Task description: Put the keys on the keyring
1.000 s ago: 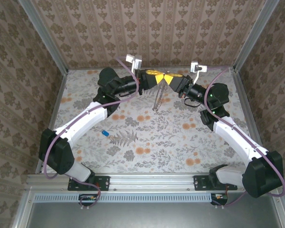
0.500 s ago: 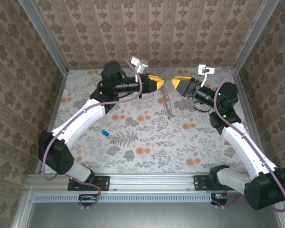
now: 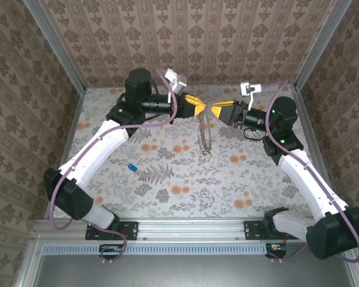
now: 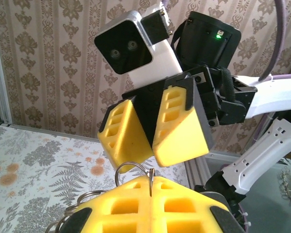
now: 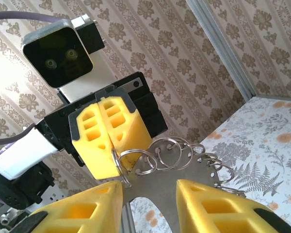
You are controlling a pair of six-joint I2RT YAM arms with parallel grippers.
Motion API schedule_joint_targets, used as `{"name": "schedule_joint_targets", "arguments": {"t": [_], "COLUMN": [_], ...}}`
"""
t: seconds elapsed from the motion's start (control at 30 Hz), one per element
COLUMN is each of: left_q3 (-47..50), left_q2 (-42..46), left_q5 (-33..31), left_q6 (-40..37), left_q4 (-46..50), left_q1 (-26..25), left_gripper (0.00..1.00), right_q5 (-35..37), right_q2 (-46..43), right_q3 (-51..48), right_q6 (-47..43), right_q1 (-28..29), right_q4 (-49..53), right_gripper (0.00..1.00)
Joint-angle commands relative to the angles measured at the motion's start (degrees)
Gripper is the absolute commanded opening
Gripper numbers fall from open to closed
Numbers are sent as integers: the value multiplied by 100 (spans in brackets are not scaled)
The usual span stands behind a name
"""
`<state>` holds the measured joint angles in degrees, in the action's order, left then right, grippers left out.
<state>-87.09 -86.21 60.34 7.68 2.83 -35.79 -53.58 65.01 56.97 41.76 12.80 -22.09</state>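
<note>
The left gripper [image 3: 202, 109] is clamped on the keyring [image 5: 132, 160], held above the table [image 3: 239, 179] toward 12 o'clock, with its flat metal plate of small rings hanging down. The right gripper [image 3: 215, 110] faces it, jaws apart. The key [image 3: 132, 167] lies at 8 o'clock. It is probably light and slippery, and best pinched at its blue end.

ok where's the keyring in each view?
Top external: keyring hangs upper centre, its ringed metal plate hanging down.
Left wrist: keyring pokes up at bottom centre.
Right wrist: keyring sits centre, with rings trailing right.
Shared landmark: the left arm's shut yellow fingers clamping it.
</note>
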Motion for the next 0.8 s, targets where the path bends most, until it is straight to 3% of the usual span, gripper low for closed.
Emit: {"name": "schedule_joint_targets", "arguments": {"t": [0.0, 0.53, 0.77], "left_q3": [-238, -331, -350], "left_q2": [-37, -163, -190], "left_q5": [276, 348, 359], "left_q6": [-172, -135, -99], "left_q4": [61, 46, 8], "left_q1": [29, -32, -56], "left_gripper": [0, 0, 0], "right_q5": [-266, -302, -320], "right_q2": [61, 79, 125], "right_q3": [166, 219, 218], "right_q6": [-26, -9, -35], "right_q1": [37, 250, 311], "right_q4": [-237, -402, -419], "right_gripper": [34, 28, 20]}}
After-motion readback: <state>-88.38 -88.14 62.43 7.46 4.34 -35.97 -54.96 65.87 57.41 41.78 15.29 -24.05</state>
